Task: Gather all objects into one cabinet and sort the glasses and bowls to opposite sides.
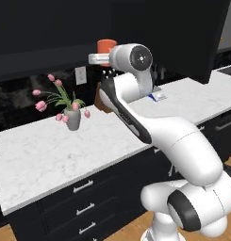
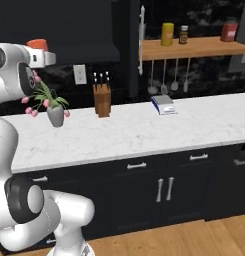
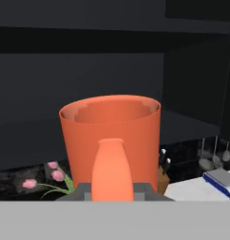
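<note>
An orange mug sits upright in my gripper, its loop handle turned toward the camera between the dark fingertips. In the base views, the mug shows behind the raised white hand, level with the black upper cabinet. The cabinet's tall door stands open, and its pale bar handle shows edge-on. A dark inner shelf lies just behind the mug. The wooden bowl and the other two mugs are out of view.
A grey vase of pink tulips stands on the white marble counter below the hand. A knife block, a blue-edged book and a wooden shelf with jars lie to the right.
</note>
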